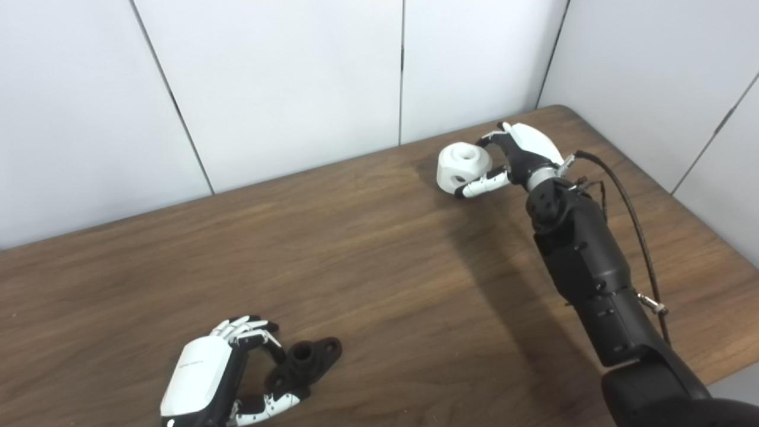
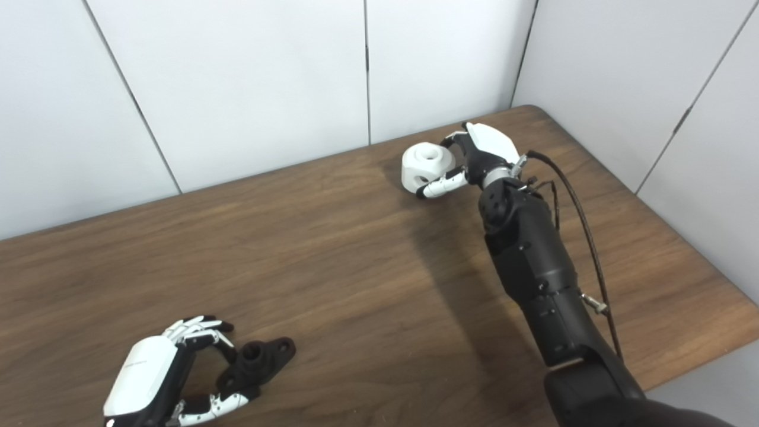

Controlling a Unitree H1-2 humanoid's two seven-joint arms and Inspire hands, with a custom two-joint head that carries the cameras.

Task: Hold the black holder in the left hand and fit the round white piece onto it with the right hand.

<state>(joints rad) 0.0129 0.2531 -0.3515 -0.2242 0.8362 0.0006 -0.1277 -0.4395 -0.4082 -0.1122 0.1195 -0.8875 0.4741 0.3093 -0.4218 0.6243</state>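
The black holder (image 1: pixel 307 358) lies on the wooden table (image 1: pixel 379 267) near the front left; it is a flat flange with a raised ring. My left hand (image 1: pixel 222 373) is curled around its near end, with fingers on top and the thumb against its lower edge. The round white piece (image 1: pixel 463 166), a chunky cylinder with a hole in its top, sits at the far right of the table. My right hand (image 1: pixel 513 157) is closed on it, with the thumb across its front and the fingers behind it. I cannot tell whether the piece is lifted off the table.
White wall panels (image 1: pixel 296 89) stand close behind the table's far edge. The table's right edge (image 1: pixel 699 219) runs beside my right arm. A black cable (image 1: pixel 634 219) loops along the right forearm.
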